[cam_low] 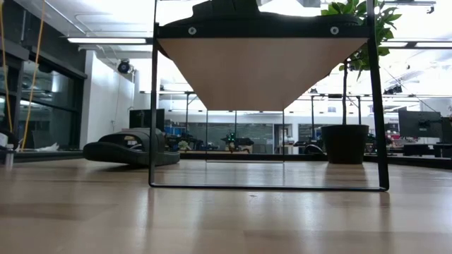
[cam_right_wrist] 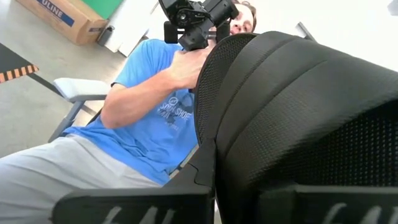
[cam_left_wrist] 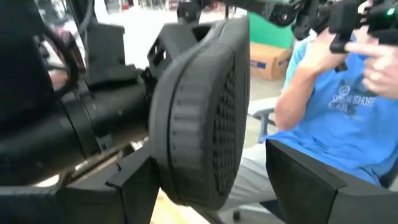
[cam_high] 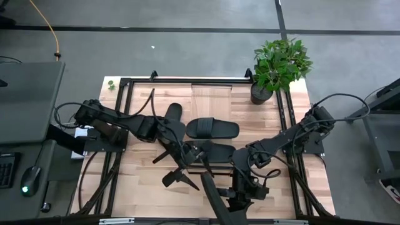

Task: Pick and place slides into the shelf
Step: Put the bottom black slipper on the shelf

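Observation:
My right gripper (cam_high: 232, 195) is shut on a black slide (cam_right_wrist: 298, 112), which it holds up on edge over the table's near side. That slide's treaded sole (cam_left_wrist: 205, 106) shows in the middle of the left wrist view. My left gripper (cam_left_wrist: 230, 199) is open, one finger on either side of that slide; whether they touch it, I cannot tell. Two more slides (cam_high: 212, 129) (cam_high: 215, 153) lie flat mid-table. Another slide (cam_high: 174, 112) lies by the left arm and rests on the tabletop (cam_low: 131, 149). The shelf (cam_low: 258, 70) stands on thin black legs, with a slide (cam_low: 233, 10) on top. My right gripper pinches the slide at an edge (cam_right_wrist: 214, 168) that runs down between its two fingers; the slide itself hides which part that is. The fingers point level toward the table's near edge. The slide is lifted clear and stands on edge, its strap (cam_right_wrist: 323, 93) arching close before the camera.
A potted plant (cam_high: 278, 65) stands at the table's far right corner. Black frame rails (cam_high: 125, 125) run along both sides of the tabletop. A person in a blue shirt (cam_right_wrist: 155, 106) sits beyond the near edge. A desk with a mouse (cam_high: 30, 178) lies to the left.

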